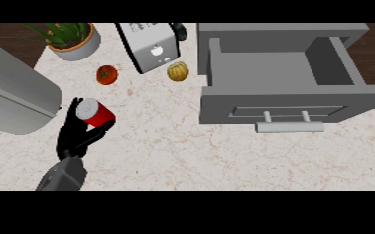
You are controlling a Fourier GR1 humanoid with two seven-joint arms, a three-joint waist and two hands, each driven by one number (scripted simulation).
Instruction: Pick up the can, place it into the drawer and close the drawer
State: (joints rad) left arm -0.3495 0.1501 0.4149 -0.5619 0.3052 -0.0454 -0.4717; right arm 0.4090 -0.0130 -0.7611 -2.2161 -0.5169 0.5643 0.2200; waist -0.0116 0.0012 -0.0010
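Note:
A red can with a silver top lies tilted at the counter's left, and my left hand is curled round it from below, fingers on its left side and thumb under its right. The grey drawer stands open at the right, its inside bare. Its front panel faces me, carrying a pale bar handle. The can is well to the left of the drawer and apart from it. My right hand does not show.
A toaster stands at the back middle, with a yellow round fruit beside it and a tomato to its left. A potted plant is at the back left. A large grey rounded object fills the left edge.

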